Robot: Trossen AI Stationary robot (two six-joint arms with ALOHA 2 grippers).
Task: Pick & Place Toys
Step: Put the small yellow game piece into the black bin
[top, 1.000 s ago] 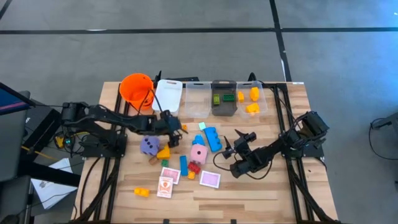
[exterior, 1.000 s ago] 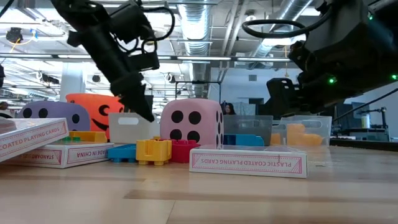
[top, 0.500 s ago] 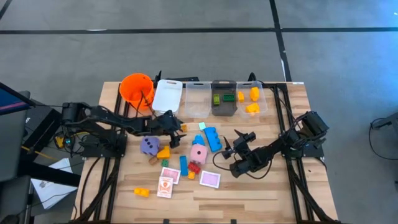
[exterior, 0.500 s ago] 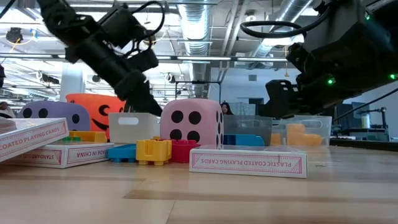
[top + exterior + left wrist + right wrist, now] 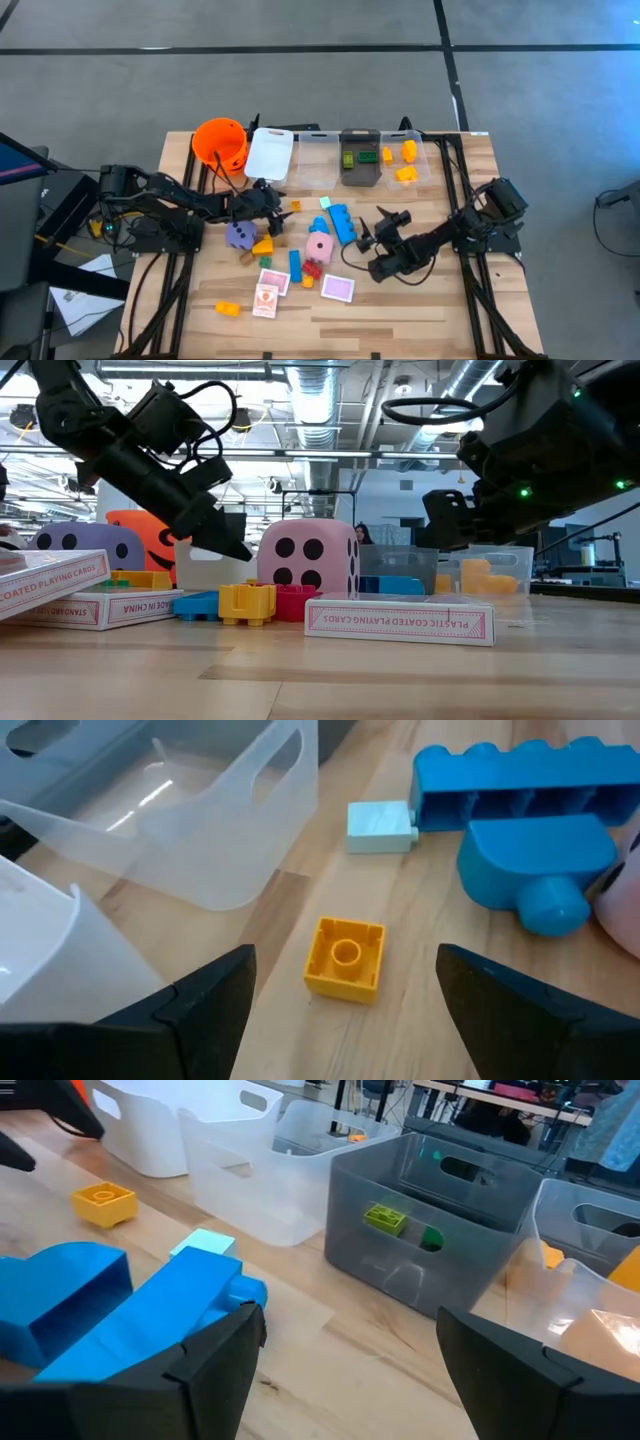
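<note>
My left gripper (image 5: 278,205) is open and empty, low over the table. A small yellow brick (image 5: 345,957) lies flat on the wood just ahead, between its fingers' lines; it also shows in the high view (image 5: 295,205). Near it lie a pale cyan brick (image 5: 380,826) and blue bricks (image 5: 342,222). A pink die (image 5: 319,246), a purple die (image 5: 239,233), a red brick (image 5: 313,268) and pink cards (image 5: 338,288) rest on the table's middle. My right gripper (image 5: 372,228) is open and empty, right of the blue bricks.
Along the far edge stand an orange bucket (image 5: 220,143), a white bin (image 5: 270,153), a clear bin (image 5: 318,160), a grey bin (image 5: 360,157) with green bricks and a clear bin (image 5: 405,160) with orange bricks. An orange brick (image 5: 228,309) lies at the near left.
My left arm has tipped from a steep downward slant to a flatter one. Its wrist has dropped and drawn toward the table's left, while the fingertips have stayed low near the small yellow brick. No toy has moved.
</note>
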